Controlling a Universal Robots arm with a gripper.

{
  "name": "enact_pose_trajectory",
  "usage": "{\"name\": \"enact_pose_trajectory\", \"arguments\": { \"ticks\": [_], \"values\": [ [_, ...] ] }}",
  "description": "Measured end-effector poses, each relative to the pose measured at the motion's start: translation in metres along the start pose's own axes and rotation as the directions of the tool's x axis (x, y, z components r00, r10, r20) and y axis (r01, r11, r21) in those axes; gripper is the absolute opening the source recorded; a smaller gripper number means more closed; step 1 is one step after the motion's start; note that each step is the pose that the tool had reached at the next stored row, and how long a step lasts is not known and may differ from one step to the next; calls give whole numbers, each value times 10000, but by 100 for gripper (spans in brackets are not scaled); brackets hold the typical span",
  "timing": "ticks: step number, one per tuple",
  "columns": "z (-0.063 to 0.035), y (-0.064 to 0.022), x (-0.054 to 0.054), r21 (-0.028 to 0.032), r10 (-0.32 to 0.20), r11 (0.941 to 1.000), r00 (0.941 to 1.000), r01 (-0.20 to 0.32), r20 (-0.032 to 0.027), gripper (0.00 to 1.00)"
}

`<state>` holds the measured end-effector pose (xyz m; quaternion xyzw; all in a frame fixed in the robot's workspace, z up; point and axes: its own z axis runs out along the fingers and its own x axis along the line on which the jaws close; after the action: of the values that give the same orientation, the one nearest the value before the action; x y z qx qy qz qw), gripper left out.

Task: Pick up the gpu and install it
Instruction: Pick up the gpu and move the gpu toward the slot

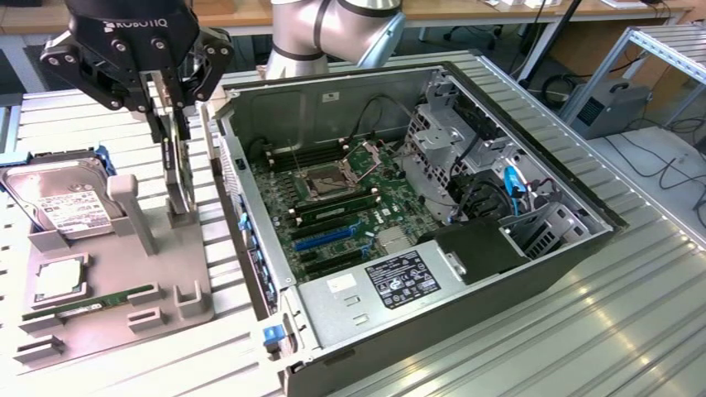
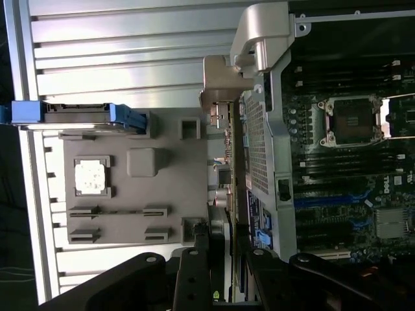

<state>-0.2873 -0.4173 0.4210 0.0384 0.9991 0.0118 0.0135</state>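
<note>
The gpu point(image 1: 180, 178) is a thin dark card standing on edge in a slot of the grey parts holder point(image 1: 111, 306), just beside the open computer case point(image 1: 530, 248). My gripper point(image 1: 174, 124) hangs straight above it, one finger on each face of the card's upper part, shut on it. The card's lower end still sits in the holder. In the wrist view the gpu point(image 2: 228, 162) runs edge-on between my two fingers point(image 2: 194, 265), with the gripper point(image 2: 224, 262) closed around it. The motherboard's blue expansion slots point(image 1: 326, 236) lie bare inside the case.
The holder also carries a silver hard drive point(image 1: 61, 198), a processor chip point(image 1: 61, 281) and a green memory stick point(image 1: 94, 302). The case's side wall point(image 1: 237, 190) rises right next to the gpu. A drive cage point(image 1: 441, 141) and cables fill the case's far half.
</note>
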Motion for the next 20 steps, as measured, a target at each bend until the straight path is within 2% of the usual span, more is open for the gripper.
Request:
{"name": "enact_pose_trajectory", "arguments": {
  "ticks": [20],
  "values": [
    [4, 13, -162, 1, 1, 10000, 10000, -1, -1, 27]
  ]
}}
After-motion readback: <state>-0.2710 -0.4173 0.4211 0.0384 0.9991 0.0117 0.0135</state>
